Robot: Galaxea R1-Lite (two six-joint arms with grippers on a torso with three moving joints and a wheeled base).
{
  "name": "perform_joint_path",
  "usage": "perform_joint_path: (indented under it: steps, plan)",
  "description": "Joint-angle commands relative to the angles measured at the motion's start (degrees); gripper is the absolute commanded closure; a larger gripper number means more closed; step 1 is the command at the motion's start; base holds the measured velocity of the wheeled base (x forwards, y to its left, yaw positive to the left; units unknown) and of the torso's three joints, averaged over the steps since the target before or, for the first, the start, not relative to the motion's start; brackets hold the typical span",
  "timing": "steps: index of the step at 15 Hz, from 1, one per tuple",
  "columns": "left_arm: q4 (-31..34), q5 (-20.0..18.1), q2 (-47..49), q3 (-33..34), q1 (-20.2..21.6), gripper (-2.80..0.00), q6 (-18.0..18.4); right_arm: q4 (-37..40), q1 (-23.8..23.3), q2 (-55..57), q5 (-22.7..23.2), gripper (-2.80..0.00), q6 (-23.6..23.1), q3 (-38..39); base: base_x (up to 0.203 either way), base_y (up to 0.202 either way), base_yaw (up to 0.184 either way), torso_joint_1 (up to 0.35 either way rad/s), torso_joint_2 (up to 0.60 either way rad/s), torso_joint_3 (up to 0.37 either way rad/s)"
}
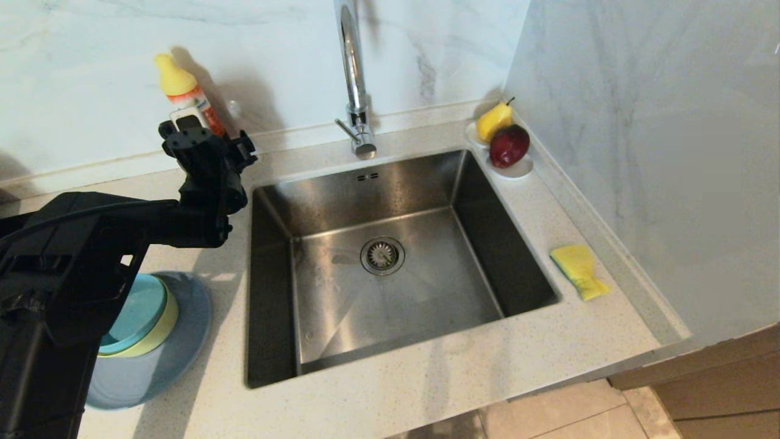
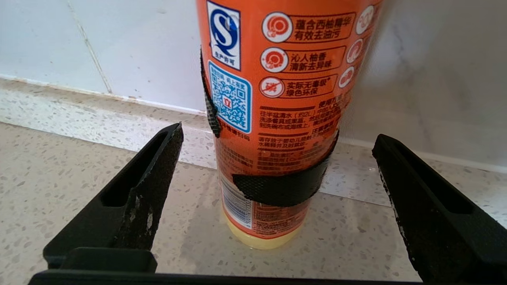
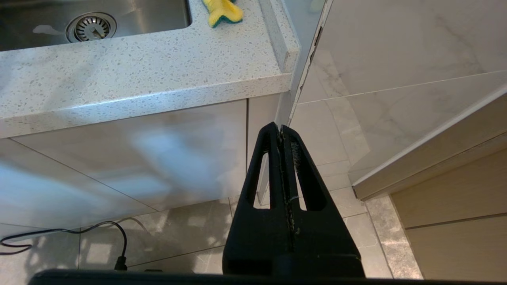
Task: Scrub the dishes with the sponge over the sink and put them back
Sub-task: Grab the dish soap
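Left gripper (image 2: 277,158) spread wide around the detergent bottle (image 2: 277,118) at the back edge of the counter (image 1: 426,390), touching nothing.

The orange bottle stands upright between the parted fingers (image 2: 138,190), clear of both. The dishes wait stacked at the counter's front left corner: teal-blue bowl (image 1: 137,311) inside yellow-green bowl (image 1: 159,332) on the grey-blue plate (image 1: 177,347). The sponge (image 1: 579,269), yellow face up, lies on the counter's right edge beside the sink (image 1: 390,292). Right gripper (image 3: 282,158) hangs clenched, holding nothing, out past the counter front.
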Motion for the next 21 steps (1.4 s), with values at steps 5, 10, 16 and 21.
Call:
perform_joint_path:
  steps: [5, 10, 16, 21]
  plan:
    - [-0.44, 0.15, -0.30, 0.01, 0.02, 0.00, -0.03, -0.02, 0.04, -0.02, 0.04, 0.00, -0.02, 0.01, 0.000, 0.000, 0.000, 0.000, 0.00, 0.000]
    - [-0.44, -0.29, -0.01, 0.01, 0.02, 0.00, -0.03, -0.02, -0.05, -0.02, 0.04, 0.00, -0.02, 0.01, 0.000, 0.000, 0.000, 0.000, 0.00, 0.000]
    - [-0.91, -0.20, -0.07, 0.01, 0.11, 0.00, -0.12, -0.02, 0.04, -0.02, 0.04, 0.00, -0.04, 0.01, 0.000, 0.000, 0.000, 0.000, 0.00, 0.000]
    - [-2.24, 1.49, -3.72, 4.51, 0.02, 0.00, -0.48, -0.02, 0.03, -0.02, 0.04, 0.00, -0.02, 0.01, 0.000, 0.000, 0.000, 0.000, 0.00, 0.000]
